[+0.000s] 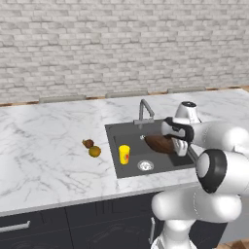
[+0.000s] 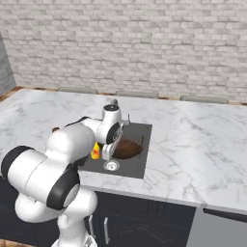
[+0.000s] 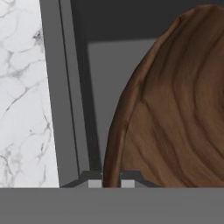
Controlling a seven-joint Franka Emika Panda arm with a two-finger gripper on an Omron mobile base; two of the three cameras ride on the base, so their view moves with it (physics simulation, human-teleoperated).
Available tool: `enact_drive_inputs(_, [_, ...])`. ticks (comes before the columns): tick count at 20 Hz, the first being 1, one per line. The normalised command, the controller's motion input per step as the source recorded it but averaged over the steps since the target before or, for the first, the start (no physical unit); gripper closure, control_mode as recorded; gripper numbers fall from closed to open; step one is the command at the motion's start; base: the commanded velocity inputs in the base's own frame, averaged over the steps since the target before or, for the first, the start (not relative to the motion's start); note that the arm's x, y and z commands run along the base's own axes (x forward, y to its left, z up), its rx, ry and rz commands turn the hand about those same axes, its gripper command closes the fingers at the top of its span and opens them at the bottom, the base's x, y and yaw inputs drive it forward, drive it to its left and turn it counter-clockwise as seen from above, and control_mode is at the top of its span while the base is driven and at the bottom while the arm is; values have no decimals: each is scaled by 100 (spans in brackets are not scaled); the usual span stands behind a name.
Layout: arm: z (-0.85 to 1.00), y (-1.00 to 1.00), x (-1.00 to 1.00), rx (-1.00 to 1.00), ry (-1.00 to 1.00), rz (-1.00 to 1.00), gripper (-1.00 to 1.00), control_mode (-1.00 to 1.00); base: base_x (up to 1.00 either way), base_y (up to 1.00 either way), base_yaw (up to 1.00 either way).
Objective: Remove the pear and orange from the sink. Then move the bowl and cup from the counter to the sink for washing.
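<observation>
On the left of the marble bench (image 1: 48,146), well apart from the basin, the pear (image 1: 88,143) and the orange (image 1: 95,151) lie just beside each other, the pear a little farther back; both are out of the sink (image 1: 113,146) as the task asks. Inside the sink, toward its left side, the yellow cup (image 1: 124,154) stands upright, with the round steel drain (image 1: 145,165) just to its right and the grey faucet (image 1: 143,111) at the far rim. To the right again, the wooden bowl (image 1: 159,143) hangs tilted over the right part of the basin, gripped at its edge by the hand (image 1: 176,142); the hand view shows the two finger tips (image 3: 95,183) nearly shut with the bowl's thin rim pinched between them, the sink wall just beyond. From here I judge the main risk to be the release: the bowl is held only by its rim and at a slant, so if let go too high it could tip, clatter against the basin wall, or slide left and knock the cup over; lowering it until its base meets the sink floor would avoid that.
</observation>
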Motion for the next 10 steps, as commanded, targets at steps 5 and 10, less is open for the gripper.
enact_drive_inputs(5, [-26, 0, 21, 0, 3, 0, 100, -100, 0, 0, 0])
enact_drive_inputs(10, [-24, 0, 19, 0, 0, 0, 100, -100, 0, 0, 0])
